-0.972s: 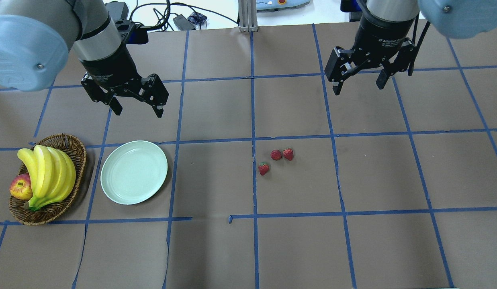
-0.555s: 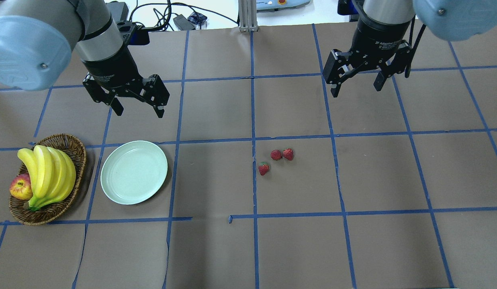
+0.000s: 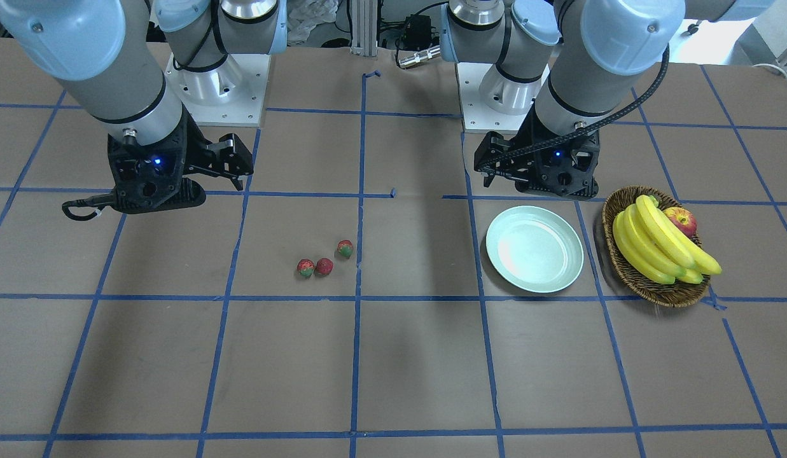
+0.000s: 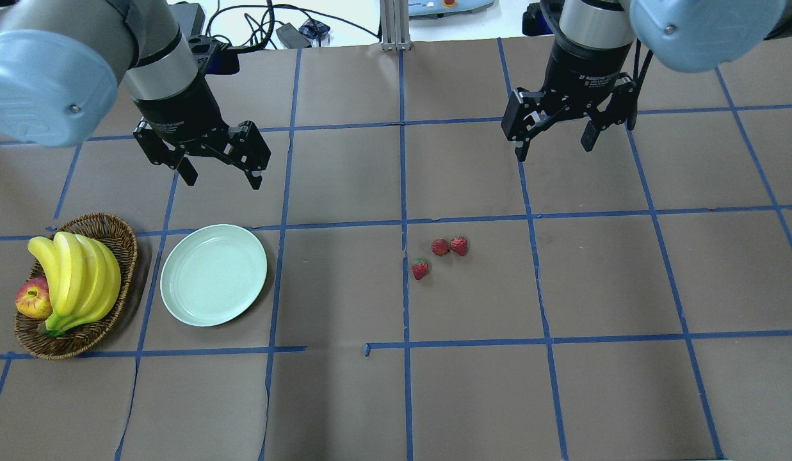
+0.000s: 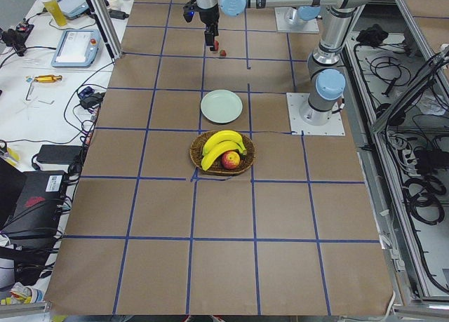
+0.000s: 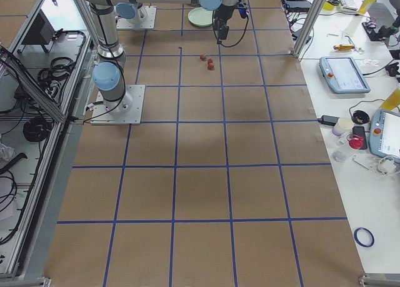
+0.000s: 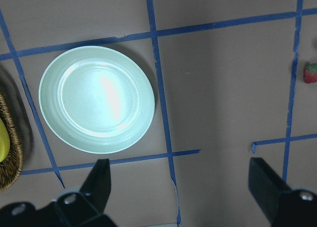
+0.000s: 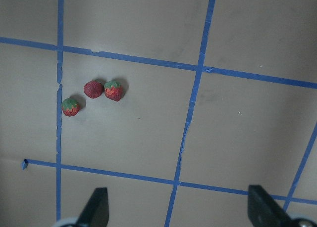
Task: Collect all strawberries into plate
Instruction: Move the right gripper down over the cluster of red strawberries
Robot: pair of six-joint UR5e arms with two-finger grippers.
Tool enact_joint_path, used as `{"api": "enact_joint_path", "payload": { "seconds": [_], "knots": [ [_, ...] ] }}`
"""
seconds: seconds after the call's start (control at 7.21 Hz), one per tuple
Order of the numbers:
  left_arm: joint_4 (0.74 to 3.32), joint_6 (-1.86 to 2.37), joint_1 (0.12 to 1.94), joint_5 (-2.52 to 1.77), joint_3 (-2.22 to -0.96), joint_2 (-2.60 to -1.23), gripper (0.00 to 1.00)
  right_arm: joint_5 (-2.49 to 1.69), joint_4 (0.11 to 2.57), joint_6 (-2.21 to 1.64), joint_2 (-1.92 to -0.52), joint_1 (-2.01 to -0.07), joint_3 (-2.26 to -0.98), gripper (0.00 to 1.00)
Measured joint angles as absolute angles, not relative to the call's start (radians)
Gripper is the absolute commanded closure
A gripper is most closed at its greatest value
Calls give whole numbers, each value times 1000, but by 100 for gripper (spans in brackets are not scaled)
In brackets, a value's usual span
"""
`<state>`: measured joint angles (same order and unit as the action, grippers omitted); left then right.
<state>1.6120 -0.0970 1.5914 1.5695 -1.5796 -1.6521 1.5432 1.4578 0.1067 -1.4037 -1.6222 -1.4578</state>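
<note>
Two small red strawberries [image 4: 440, 247] with green caps and a raspberry lie close together on the brown paper near the table's middle; they also show in the right wrist view [image 8: 93, 88] and the front view [image 3: 324, 266]. The empty mint-green plate [image 4: 214, 275] sits to their left, below my left gripper, and also shows in the left wrist view [image 7: 96, 99]. My left gripper [image 4: 223, 179] is open and empty, above the table behind the plate. My right gripper [image 4: 554, 148] is open and empty, high up, behind and to the right of the strawberries.
A brown wicker basket [image 4: 117, 232] with bananas [image 4: 75, 275] and a red-yellow apple [image 4: 32, 299] stands just left of the plate. Blue tape lines form a grid on the paper. Cables and gear lie beyond the far edge.
My right gripper has moved a little to the left, towards the table's middle, still open. My left gripper has barely shifted. Strawberries and plate have not moved.
</note>
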Motion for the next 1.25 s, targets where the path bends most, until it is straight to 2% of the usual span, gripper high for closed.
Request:
{"api": "enact_joint_path", "payload": {
  "seconds": [0.28, 0.56, 0.97, 1.25],
  "knots": [
    [1611, -95, 1596, 1564, -1583, -1653, 0, 1530, 1517, 106, -1374, -1636, -1490, 0],
    [1611, -95, 1600, 1562, -1587, -1655, 0, 1514, 1637, 103, -1351, -1663, -1575, 0],
    [1604, -100, 1601, 1564, -1619, -1657, 0, 1497, 1805, 76, -1260, -1701, -1664, 0],
    [1588, -97, 1601, 1562, -1628, -1657, 0, 1477, 1837, 48, -1202, -1705, -1676, 5]
  ]
}}
